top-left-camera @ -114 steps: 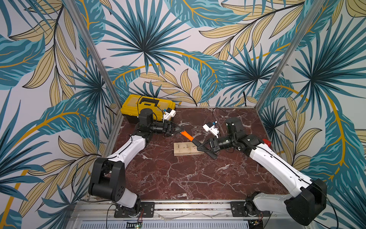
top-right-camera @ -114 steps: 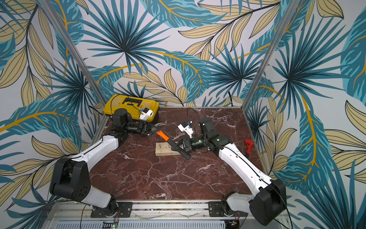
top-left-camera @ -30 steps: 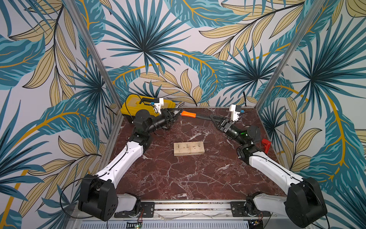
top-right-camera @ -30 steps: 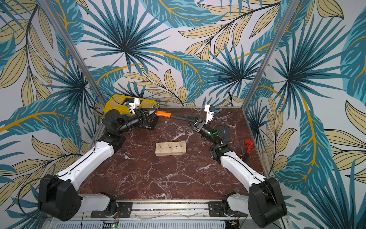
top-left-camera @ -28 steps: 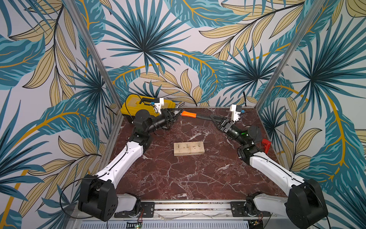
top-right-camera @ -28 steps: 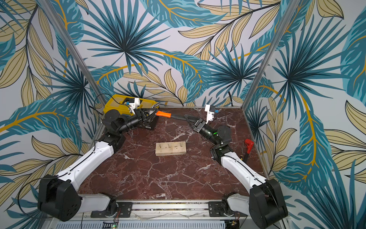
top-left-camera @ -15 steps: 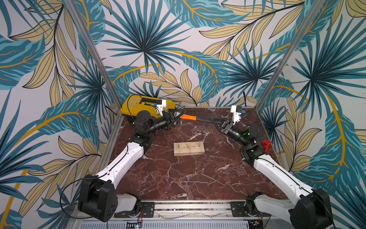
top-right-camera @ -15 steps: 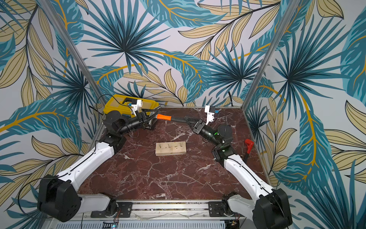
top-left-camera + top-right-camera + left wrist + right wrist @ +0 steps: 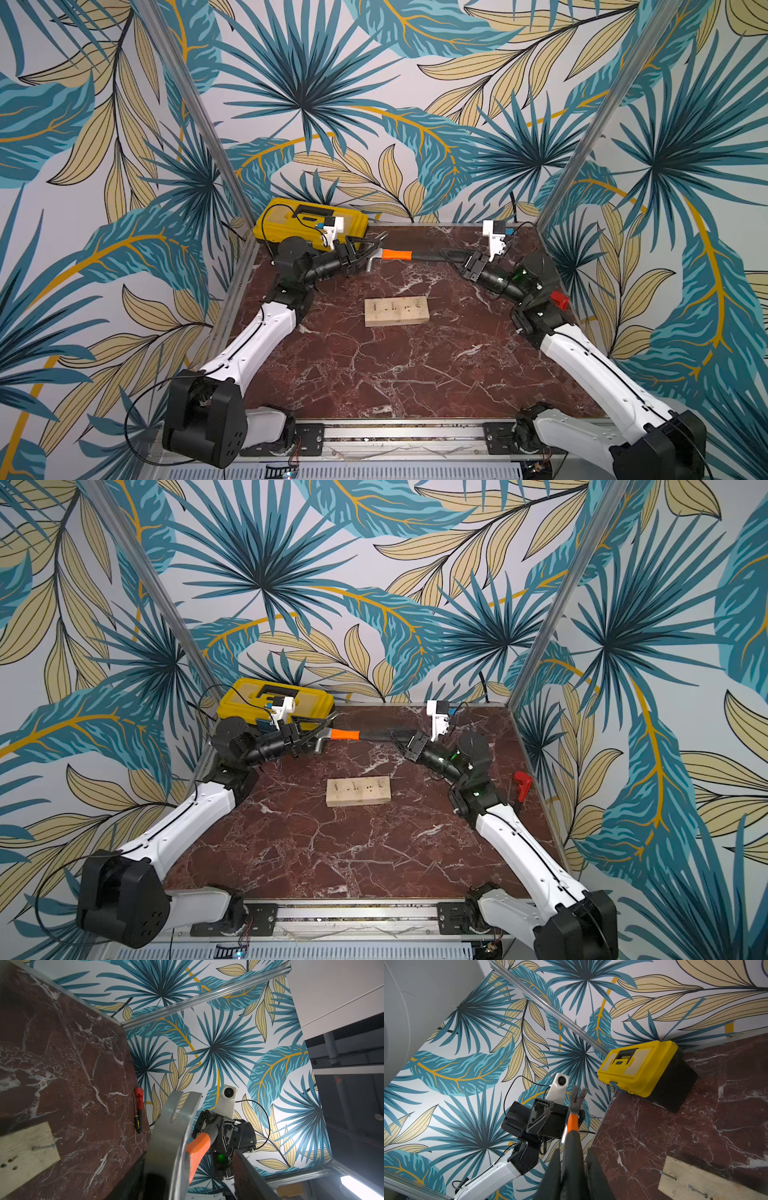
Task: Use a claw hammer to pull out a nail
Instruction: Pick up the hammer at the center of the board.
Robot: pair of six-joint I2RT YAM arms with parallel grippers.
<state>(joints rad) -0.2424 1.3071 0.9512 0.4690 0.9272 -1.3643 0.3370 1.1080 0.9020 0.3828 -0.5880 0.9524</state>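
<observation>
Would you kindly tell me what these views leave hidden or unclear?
- Nails: too small in both top views; the wood block is cut off by an edge in both wrist views.
- Red-headed tool: shaft hidden behind the right arm in a top view.
- Claw hammer: striking end cut off by the edge, left wrist view.

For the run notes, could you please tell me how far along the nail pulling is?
Done: the claw hammer is airborne, the right gripper shut on its black handle. In hand: the left gripper stands open around the silver head. Left: nails sit in the wooden block, the claw away from them.
</observation>
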